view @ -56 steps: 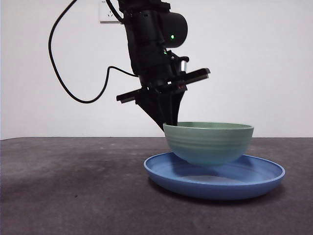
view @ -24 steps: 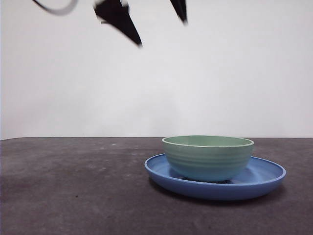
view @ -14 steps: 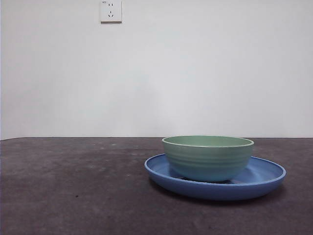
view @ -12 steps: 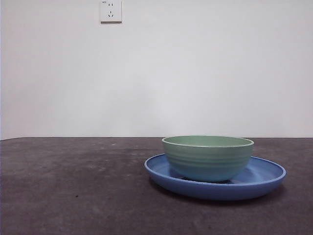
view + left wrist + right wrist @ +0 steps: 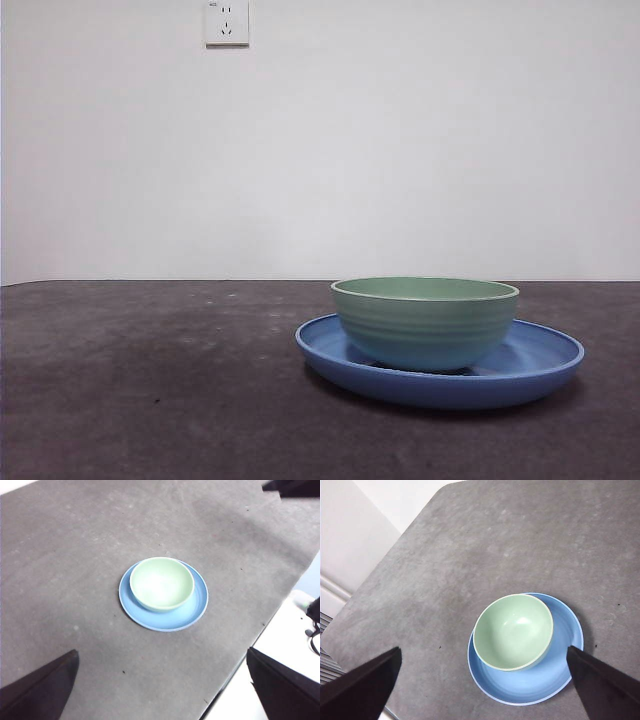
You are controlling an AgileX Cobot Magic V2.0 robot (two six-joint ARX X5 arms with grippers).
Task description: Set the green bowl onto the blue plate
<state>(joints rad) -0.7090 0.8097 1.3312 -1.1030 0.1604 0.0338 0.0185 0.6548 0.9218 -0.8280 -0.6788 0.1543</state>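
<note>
The green bowl [image 5: 425, 320] sits upright inside the blue plate [image 5: 545, 362], right of centre on the dark table. No gripper shows in the front view. Both arms hang high above the table. In the left wrist view, the bowl [image 5: 161, 582] rests off-centre on the plate [image 5: 195, 611], and my left gripper [image 5: 161, 651] is open and empty, far above them. From the right wrist view, the bowl [image 5: 513, 631] covers one side of the plate [image 5: 562, 672]. My right gripper [image 5: 484, 648] is open too, holding nothing.
A white wall socket [image 5: 226, 22] is high on the back wall. The table edge [image 5: 257, 635] runs close to the plate on one side, with pale floor beyond. A black part of the other arm [image 5: 295, 486] shows at a corner of the left wrist view.
The gripper that held the bowl just above the plate has let it go and risen out of the front view. The bowl now rests lower, on the plate.
</note>
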